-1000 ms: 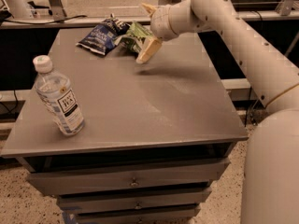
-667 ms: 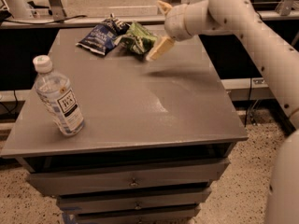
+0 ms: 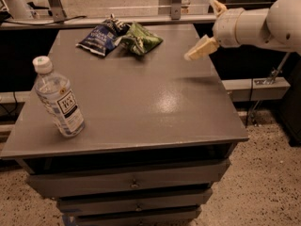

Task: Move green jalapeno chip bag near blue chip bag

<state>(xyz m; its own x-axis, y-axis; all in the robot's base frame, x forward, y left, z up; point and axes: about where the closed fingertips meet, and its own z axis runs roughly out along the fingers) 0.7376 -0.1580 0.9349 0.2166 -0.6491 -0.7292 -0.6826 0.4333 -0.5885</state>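
**Green bag set against blue bag, gripper held clear to the right**

The green jalapeno chip bag (image 3: 141,39) is seen lying flat near the far edge of the gray table (image 3: 141,112). Its left end is touching, or all but touching, the blue chip bag (image 3: 101,36), which is placed just to its left. The green bag's long axis is judged to run across the table, slightly slanted, with its right end turned toward the arm.

The gripper (image 3: 201,30) is held above the table's right edge, apart from both bags and to the right of the green one. Its two fingers are spread wide and nothing is held between them. One finger (image 3: 201,48) is angled down toward the tabletop, the other (image 3: 217,6) pointed up.

Only one arm is over the table, so any further reach would have to be made leftward from here. With the bags lying side by side, the task is judged to be essentially met.

A water bottle (image 3: 59,100) stands upright at the near left, well apart from the bags.
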